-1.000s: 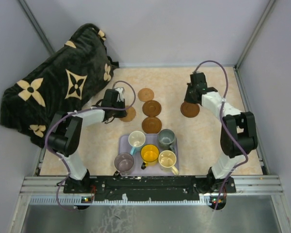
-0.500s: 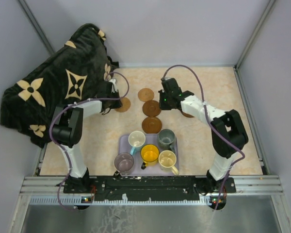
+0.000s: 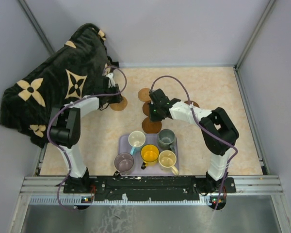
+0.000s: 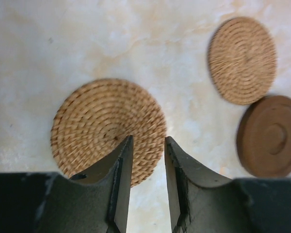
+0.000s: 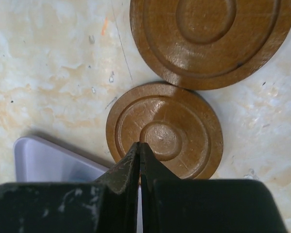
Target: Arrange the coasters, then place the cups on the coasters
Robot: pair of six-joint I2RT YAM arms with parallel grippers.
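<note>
My left gripper (image 3: 115,97) (image 4: 148,145) stands open, its jaws apart over the near edge of a tan woven coaster (image 3: 120,104) (image 4: 106,126) that lies flat on the table. A second tan coaster (image 3: 144,93) (image 4: 241,59) lies to its right. My right gripper (image 3: 154,115) (image 5: 139,148) is shut and empty, its tip over a dark brown coaster (image 3: 152,126) (image 5: 167,131). Another dark coaster (image 3: 146,108) (image 5: 208,39) touches that one, and a third (image 3: 193,103) shows behind the right arm. The cups, white (image 3: 136,139), grey-green (image 3: 166,138), yellow (image 3: 149,154), cream (image 3: 167,159) and purple-grey (image 3: 123,161), stand on the tray.
The lavender tray (image 3: 128,149) (image 5: 48,160) sits near the front, just below the lowest dark coaster. A black blanket with tan flower shapes (image 3: 58,82) covers the back left corner, close to my left gripper. Walls enclose the table on three sides.
My left gripper carried the woven coaster back and to the left, then opened and let it go. My right arm swung left from the right-hand dark coaster to the middle dark coasters, staying shut.
</note>
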